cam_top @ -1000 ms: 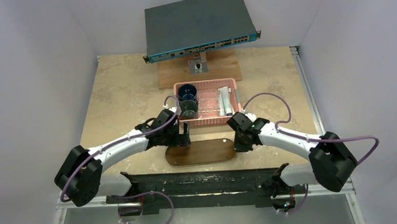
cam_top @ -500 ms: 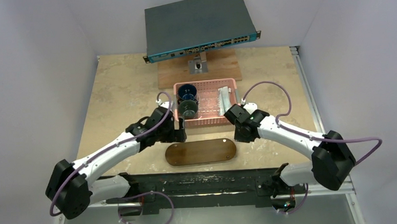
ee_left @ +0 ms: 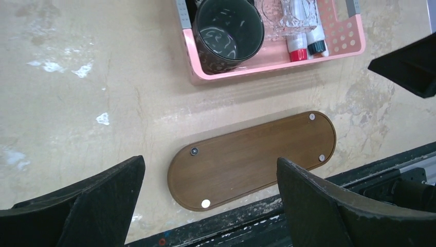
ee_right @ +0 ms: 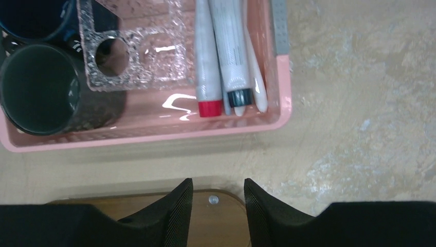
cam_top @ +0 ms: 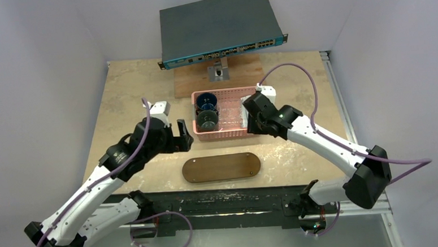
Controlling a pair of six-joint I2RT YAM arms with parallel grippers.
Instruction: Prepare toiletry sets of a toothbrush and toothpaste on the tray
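While the tray [cam_top: 221,167] lies bare on the table [cam_top: 130,100], long axis left to right and just near of the pink basket [cam_top: 228,135], every piece of the toiletry sets is in the basket's right end. Two toothpaste tubes [ee_right: 222,46] lie side by side there, one red-capped and one dark-capped, with a slim white toothbrush [ee_right: 255,77] touching them on the right. All three run near to far, caps toward the basket's near wall.

The right gripper [ee_right: 217,182] hangs over that same end of the basket, its fingers part-spread with a narrow gap and nothing between them. Seen from its wrist, the tubes lie straight ahead, toward the far side. The gap lines up roughly with them, and the fingers close from left and right, across the tubes' long axis.

The left gripper [cam_top: 182,135] stands spread wide and empty beside the basket's left end, near the dark mugs [cam_top: 207,111] and well apart from the tubes. A clear holder [ee_right: 133,46] sits between the mugs and the tubes.

Judged from this layout, the right arm is the nearer one for the first pick. A short advance to the far side and a descent would bring its fingers astride a tube, though the close packing may make it hard to take one item alone.
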